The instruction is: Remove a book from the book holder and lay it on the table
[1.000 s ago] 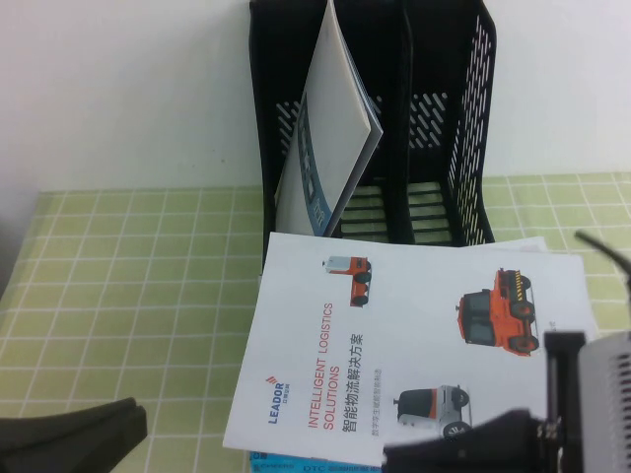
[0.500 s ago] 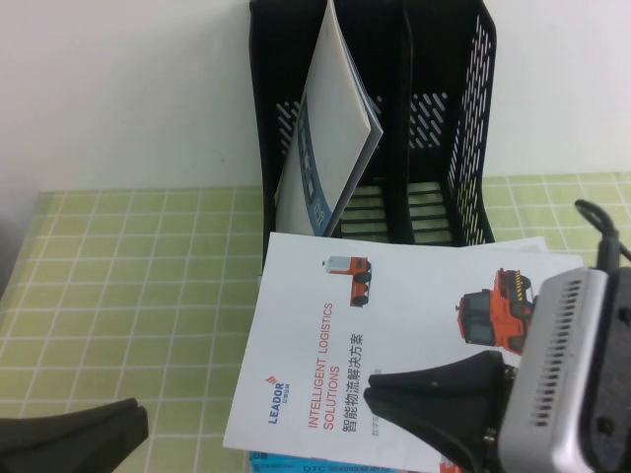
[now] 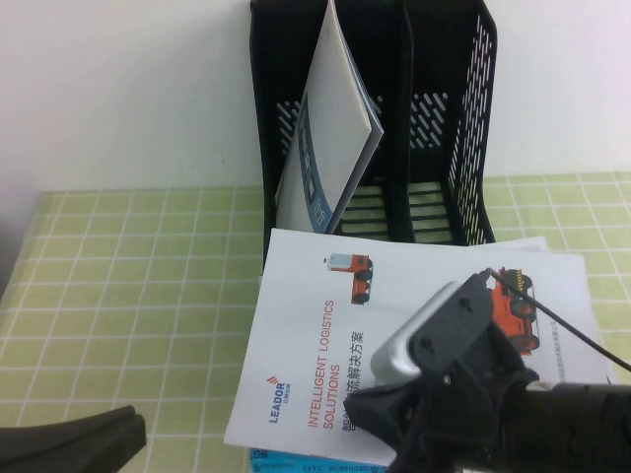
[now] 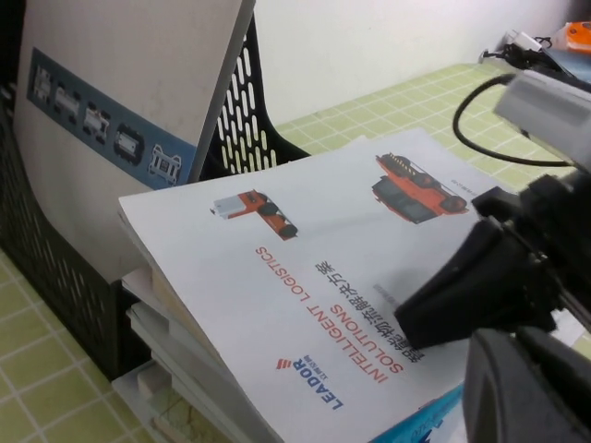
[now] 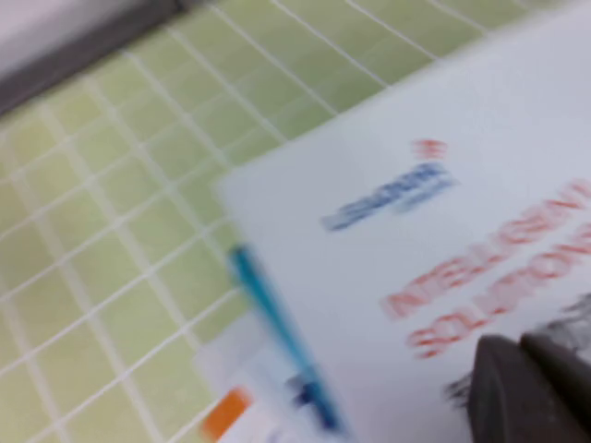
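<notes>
High view, holder: the book holder [image 3: 434,118] stands upright at the back of the table [image 3: 128,286] against a pale wall; a grey booklet [image 3: 330,138] with a blue strip leans tilted in its left compartment; the right compartment shows only its slotted base.
High view, book: the book [image 3: 315,335] lies flat in front of the holder, cover up, on other printed matter; a cyan edge [image 3: 296,459] peeks out beneath it.
High view, arms: the right gripper [image 3: 370,414] sits low over the book's near part, fingers pressed together, holding nothing; its arm hides part of the cover; the left gripper [image 3: 118,431] hangs high at the near left corner; whether its fingers are apart I cannot tell.
Left wrist view: only here the stack [image 4: 185,341] under the book shows as several layers; the right gripper [image 4: 411,309] hovers over the cover.
Right wrist view: blurred; dark fingertips [image 5: 517,388] together below the red lettering.
</notes>
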